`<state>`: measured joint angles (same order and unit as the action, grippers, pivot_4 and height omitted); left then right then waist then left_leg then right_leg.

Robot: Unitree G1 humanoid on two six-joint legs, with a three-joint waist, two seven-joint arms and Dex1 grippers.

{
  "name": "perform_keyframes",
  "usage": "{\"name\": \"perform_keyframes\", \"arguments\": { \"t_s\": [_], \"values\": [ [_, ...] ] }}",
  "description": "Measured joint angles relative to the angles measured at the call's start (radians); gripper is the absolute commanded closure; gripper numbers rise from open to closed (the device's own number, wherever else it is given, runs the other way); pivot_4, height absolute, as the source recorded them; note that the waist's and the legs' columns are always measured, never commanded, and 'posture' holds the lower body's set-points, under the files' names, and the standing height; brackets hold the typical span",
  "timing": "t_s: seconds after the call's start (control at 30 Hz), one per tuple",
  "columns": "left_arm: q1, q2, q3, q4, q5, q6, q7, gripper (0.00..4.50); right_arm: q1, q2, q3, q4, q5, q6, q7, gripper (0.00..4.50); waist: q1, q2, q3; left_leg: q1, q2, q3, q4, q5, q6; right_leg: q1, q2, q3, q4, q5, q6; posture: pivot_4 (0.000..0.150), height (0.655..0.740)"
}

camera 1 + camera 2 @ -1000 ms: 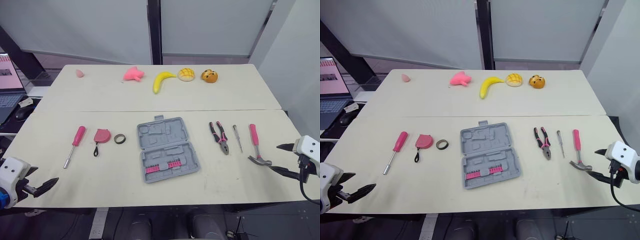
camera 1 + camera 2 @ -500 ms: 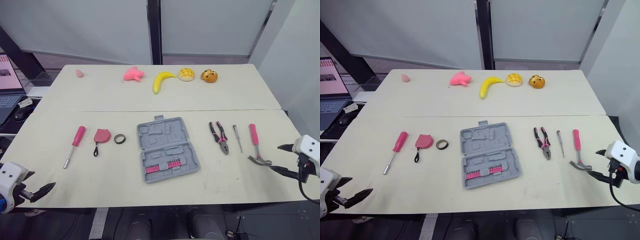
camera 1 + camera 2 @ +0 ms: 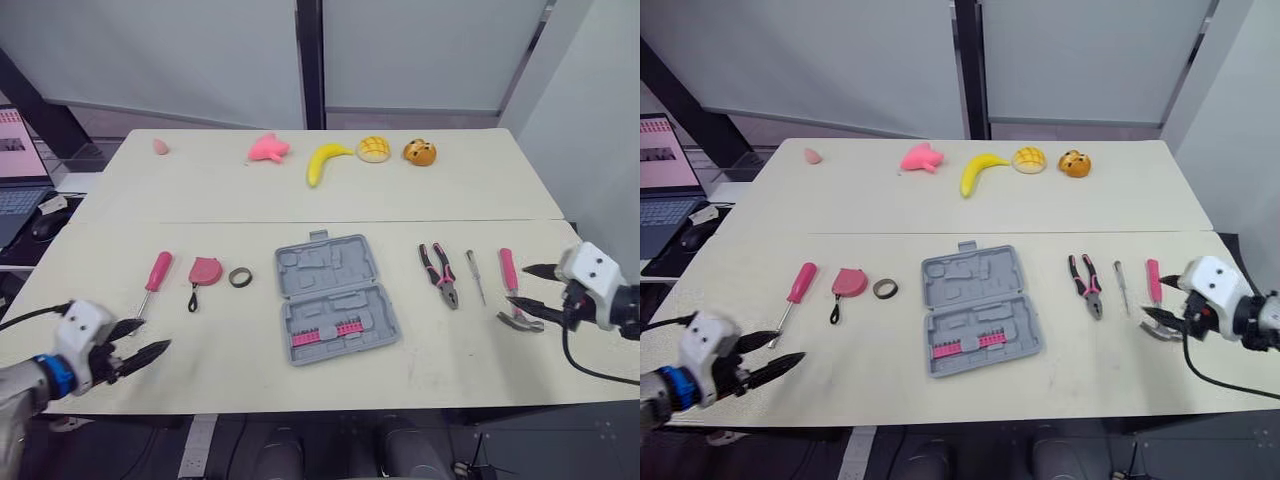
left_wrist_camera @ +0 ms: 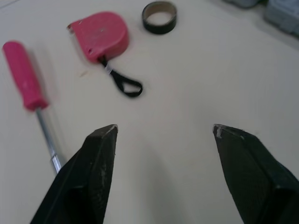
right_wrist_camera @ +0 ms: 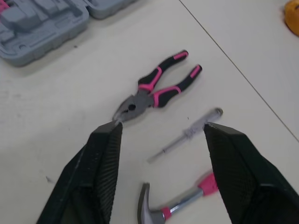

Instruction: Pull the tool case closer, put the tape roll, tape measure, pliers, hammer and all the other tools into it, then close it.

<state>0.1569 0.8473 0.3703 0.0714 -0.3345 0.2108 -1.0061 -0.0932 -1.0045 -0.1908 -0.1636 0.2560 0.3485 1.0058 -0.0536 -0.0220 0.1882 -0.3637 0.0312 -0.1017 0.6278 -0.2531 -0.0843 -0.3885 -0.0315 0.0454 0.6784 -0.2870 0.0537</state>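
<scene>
The grey tool case (image 3: 333, 297) lies open mid-table, with pink bits in its near half. To its left are the tape roll (image 3: 239, 277), the pink tape measure (image 3: 204, 271) and a pink-handled screwdriver (image 3: 152, 283). On its right lie the pliers (image 3: 439, 274), a thin screwdriver (image 3: 474, 276) and the pink-handled hammer (image 3: 512, 290). My left gripper (image 3: 155, 334) is open and empty, just in front of the pink screwdriver's tip (image 4: 53, 161). My right gripper (image 3: 517, 284) is open and empty at the hammer, its fingers either side of the head end (image 5: 180, 205).
Along the far side of the table sit a small pink piece (image 3: 159, 147), a pink toy (image 3: 267, 149), a banana (image 3: 324, 161), a yellow bun (image 3: 372, 148) and a brown pastry (image 3: 419, 152). A laptop (image 3: 15, 180) stands off the table's left.
My left gripper has moved right from over the table's front left corner to just short of the pink screwdriver. My right gripper has moved left up to the hammer. No tool has moved.
</scene>
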Motion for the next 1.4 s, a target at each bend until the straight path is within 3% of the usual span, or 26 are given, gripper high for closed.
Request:
{"name": "perform_keyframes", "arguments": {
  "t_s": [0.1, 0.23, 0.27, 0.43, 0.63, 0.77, 1.0, 1.4],
  "values": [
    [-0.077, -0.022, -0.083, -0.002, 0.021, -0.004, 0.005, 3.15, -0.046, 0.009, 0.057, -0.037, 0.001, 0.087, -0.022, 2.84, 0.002, 0.000, 0.000, -0.001, 0.000, 0.000, 0.000, 0.000, 0.000, 0.000, 0.000, 0.000, 0.000, 0.002, -0.003, 0.150, 0.7400],
    [-0.140, -0.056, -0.154, 0.012, 0.047, -0.023, 0.012, 4.43, -0.001, 0.050, 0.022, -0.048, 0.007, 0.122, -0.072, 3.55, 0.008, 0.000, 0.000, -0.002, 0.000, -0.001, 0.000, 0.000, 0.000, 0.000, 0.000, -0.001, -0.001, 0.002, -0.004, 0.150, 0.7400],
    [-0.146, -0.062, -0.165, 0.017, 0.050, -0.025, 0.014, 4.50, 0.032, 0.063, 0.002, -0.061, 0.014, 0.121, -0.077, 3.76, 0.012, 0.000, 0.000, -0.002, 0.000, 0.000, 0.000, 0.000, 0.000, 0.000, 0.000, -0.001, -0.001, 0.002, -0.004, 0.150, 0.7400],
    [-0.179, -0.087, -0.189, 0.044, 0.071, -0.039, 0.035, 4.50, 0.079, 0.105, -0.018, -0.178, 0.041, 0.118, -0.094, 4.49, 0.011, 0.001, 0.000, -0.001, 0.000, 0.000, 0.000, 0.000, 0.000, 0.000, 0.000, 0.000, -0.001, 0.000, 0.001, 0.150, 0.7400],
    [-0.209, -0.106, -0.232, 0.068, 0.092, -0.048, 0.038, 4.50, -0.050, 0.106, 0.135, -0.187, -0.059, 0.180, -0.169, 4.49, 0.007, 0.000, 0.000, -0.001, 0.000, -0.001, 0.000, 0.000, 0.000, 0.000, 0.000, 0.000, -0.001, 0.001, 0.001, 0.150, 0.7400],
    [-0.261, -0.113, -0.263, 0.098, 0.114, -0.059, 0.044, 4.50, -0.211, 0.176, 0.292, -0.139, -0.140, 0.285, -0.226, 4.49, 0.003, 0.000, 0.000, -0.002, 0.000, -0.001, 0.000, 0.000, 0.000, -0.001, 0.001, -0.001, -0.001, 0.003, -0.002, 0.150, 0.7400],
    [-0.308, -0.131, -0.323, 0.130, 0.134, -0.063, 0.035, 4.50, -0.428, 0.349, 0.519, 0.091, -0.255, 0.317, -0.254, 4.49, 0.000, 0.001, 0.001, -0.002, 0.000, -0.002, 0.000, 0.000, 0.000, -0.001, 0.001, -0.001, -0.001, 0.004, -0.004, 0.150, 0.7400],
    [-0.399, -0.174, -0.407, 0.229, 0.166, -0.072, 0.002, 4.50, -0.581, 0.509, 0.618, 0.459, -0.336, 0.145, -0.198, 4.49, -0.003, 0.001, 0.001, -0.002, 0.000, -0.003, 0.000, 0.000, 0.000, -0.001, 0.001, -0.002, 0.000, 0.004, -0.004, 0.150, 0.7400]
  ]
}}
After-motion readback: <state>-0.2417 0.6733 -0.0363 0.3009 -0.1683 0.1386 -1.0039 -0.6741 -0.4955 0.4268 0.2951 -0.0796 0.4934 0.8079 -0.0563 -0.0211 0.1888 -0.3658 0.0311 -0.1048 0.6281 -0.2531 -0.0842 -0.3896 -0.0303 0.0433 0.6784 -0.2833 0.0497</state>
